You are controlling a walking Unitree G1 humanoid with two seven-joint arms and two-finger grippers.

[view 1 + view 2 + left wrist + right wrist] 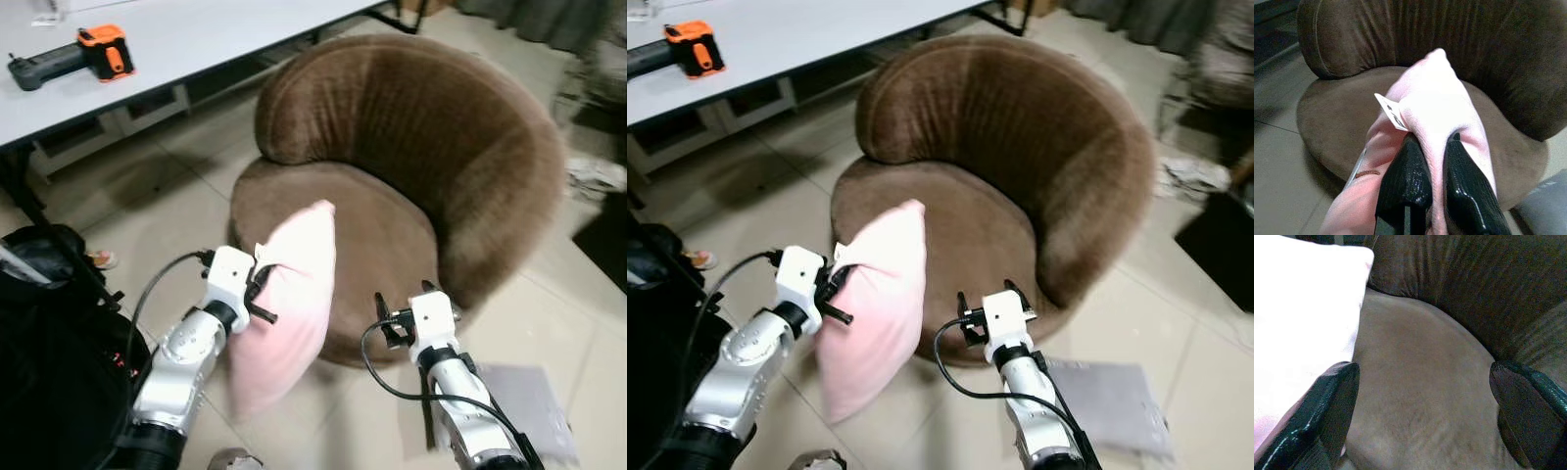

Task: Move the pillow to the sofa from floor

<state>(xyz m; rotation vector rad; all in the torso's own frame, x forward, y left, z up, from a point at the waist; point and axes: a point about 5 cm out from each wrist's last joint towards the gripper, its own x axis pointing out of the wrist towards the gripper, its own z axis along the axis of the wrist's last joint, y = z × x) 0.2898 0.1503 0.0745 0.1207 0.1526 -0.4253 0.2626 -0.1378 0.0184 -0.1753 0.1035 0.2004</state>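
Note:
A pink pillow (289,304) hangs upright off the floor, in front of the front left edge of a round brown sofa chair (392,127). My left gripper (260,289) is shut on the pillow's upper edge, beside a small white tag (1391,111). In the left wrist view the two black fingers (1408,171) pinch a fold of the pillow (1440,98), with the brown seat behind it. My right gripper (405,308) stands open at the seat's front edge, to the right of the pillow. In the right wrist view the pillow (1303,313) is beside one finger (1332,406), and the seat (1415,382) lies between the fingers.
A white table (196,39) at the back left carries an orange and black tool (103,49). A black bag (49,294) sits on the floor at my left. A grey mat (529,401) lies on the tiles at the right, with a dark object (602,245) further right.

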